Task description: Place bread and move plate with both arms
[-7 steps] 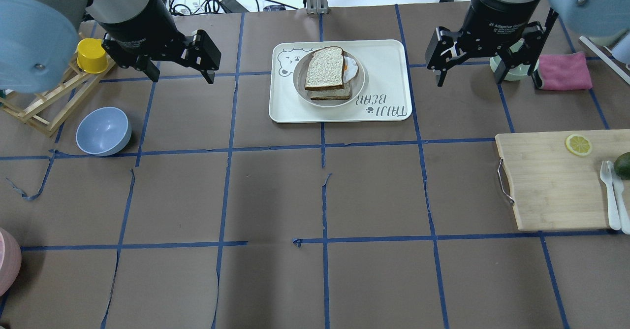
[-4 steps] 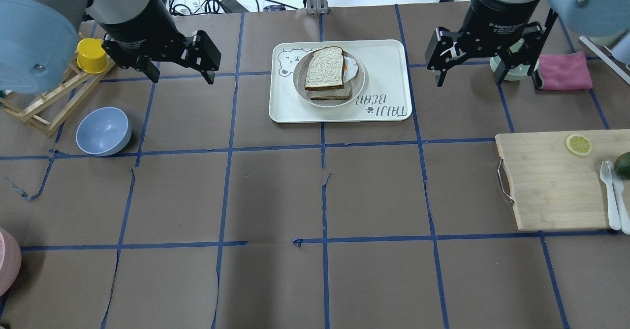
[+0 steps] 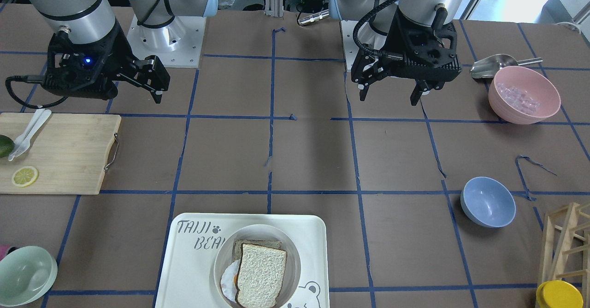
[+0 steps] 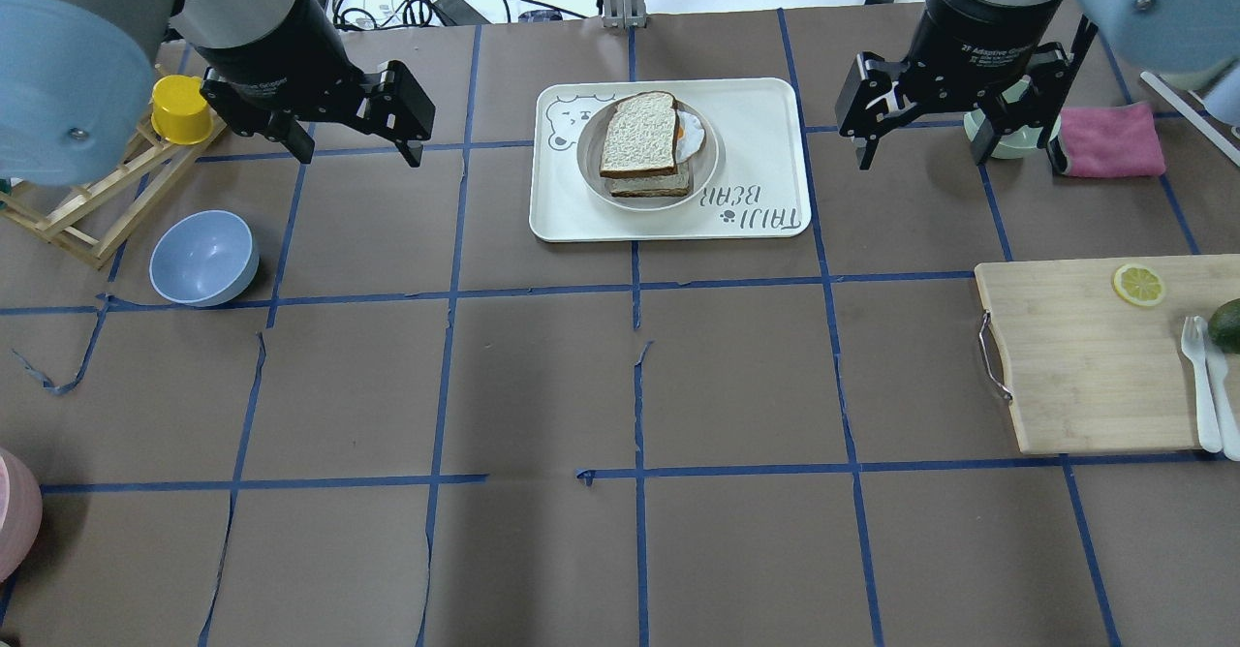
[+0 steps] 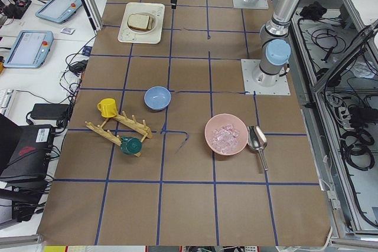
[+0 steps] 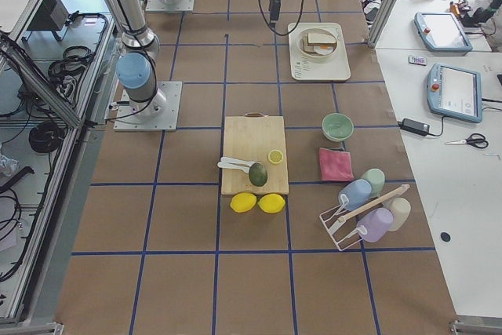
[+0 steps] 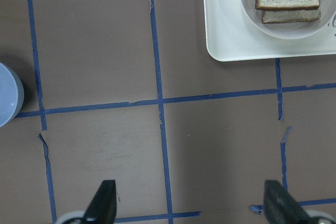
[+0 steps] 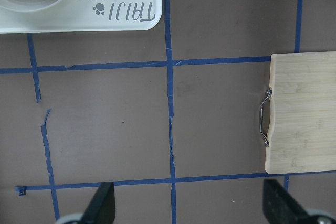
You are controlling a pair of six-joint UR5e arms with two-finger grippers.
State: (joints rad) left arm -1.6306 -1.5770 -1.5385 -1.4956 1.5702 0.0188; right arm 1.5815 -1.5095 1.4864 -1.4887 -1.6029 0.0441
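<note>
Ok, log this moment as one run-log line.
bread: on plate, atop second slice and fried egg | plate: on bear-printed tray | left gripper: open, empty | right gripper: open, empty

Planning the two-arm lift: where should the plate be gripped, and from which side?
Likely the plate by its raised rim, at the bare left and right edges, from above: the bread fills the middle and the tray lip hinders low approaches.

You've got a matt brown paper table cover (image 4: pixel 542 385), smooth plastic-looking tray (image 4: pixel 765 134) and plate (image 4: pixel 705 174), rough-crumbed bread (image 4: pixel 639 134), wood cutting board (image 4: pixel 1085 366), metal handle (image 4: pixel 986 356).
</note>
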